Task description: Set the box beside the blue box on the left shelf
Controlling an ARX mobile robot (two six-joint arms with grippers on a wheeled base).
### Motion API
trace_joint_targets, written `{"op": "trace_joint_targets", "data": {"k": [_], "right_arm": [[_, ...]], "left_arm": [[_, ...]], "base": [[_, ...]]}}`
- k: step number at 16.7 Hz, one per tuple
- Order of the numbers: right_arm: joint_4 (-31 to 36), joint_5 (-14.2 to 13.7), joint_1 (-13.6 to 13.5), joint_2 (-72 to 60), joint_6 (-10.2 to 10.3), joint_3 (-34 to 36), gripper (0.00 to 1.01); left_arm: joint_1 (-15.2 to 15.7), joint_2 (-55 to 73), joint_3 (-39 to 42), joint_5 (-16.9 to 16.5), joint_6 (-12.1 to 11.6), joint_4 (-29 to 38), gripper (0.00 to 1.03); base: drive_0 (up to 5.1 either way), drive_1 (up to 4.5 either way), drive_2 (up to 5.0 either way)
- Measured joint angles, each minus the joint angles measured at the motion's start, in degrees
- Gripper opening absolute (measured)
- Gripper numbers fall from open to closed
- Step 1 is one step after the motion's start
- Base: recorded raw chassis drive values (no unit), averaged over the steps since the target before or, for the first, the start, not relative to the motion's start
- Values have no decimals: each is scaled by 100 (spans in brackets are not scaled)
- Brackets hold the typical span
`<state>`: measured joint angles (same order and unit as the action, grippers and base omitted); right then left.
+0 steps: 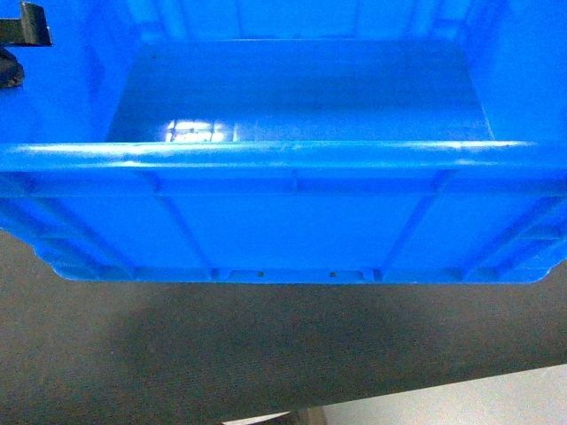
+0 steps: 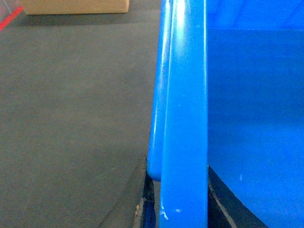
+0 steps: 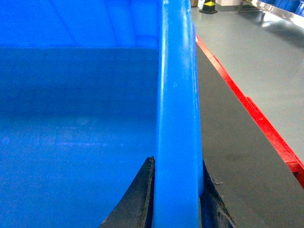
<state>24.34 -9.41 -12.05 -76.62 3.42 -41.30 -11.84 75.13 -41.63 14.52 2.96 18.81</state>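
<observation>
Head view. The box (image 1: 292, 204) filled nearly the whole frame, held clear of the dark floor mat (image 1: 266, 354), its near long wall facing the camera and its open top up. The long axis ran left to right across the view; the rim sat level. The smooth floor inside was bare, so the load was probably light for its bulk; the ribbed walls and thick rim suggested a stiff shell that would not sag. Neither the shelf nor a second blue box was visible.

Left wrist view. The left gripper (image 2: 178, 209) straddled the left end rim, dark fingers (image 2: 145, 199) on either side of the glossy bar, closed onto it. The rim was the sensible hold; smooth plastic may slip if the squeeze eases. A cardboard carton (image 2: 76, 5) stood far off on the mat.

Right wrist view. The right gripper (image 3: 175, 204) clamped the opposite end rim likewise, one pad inside, one outside. A red floor strip (image 3: 256, 123) ran beside the mat.
</observation>
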Motion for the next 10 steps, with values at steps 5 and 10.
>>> {"op": "trace_joint_targets", "data": {"k": [5,10], "right_arm": [[-2,-2,0,0,0,0,21],[0,0,0,0,0,0,21]], "left_arm": [[0,0,0,0,2,0,17],[0,0,0,2,0,4,17]], "base": [[-163,-163,-163],[-157,-157,-157]]}}
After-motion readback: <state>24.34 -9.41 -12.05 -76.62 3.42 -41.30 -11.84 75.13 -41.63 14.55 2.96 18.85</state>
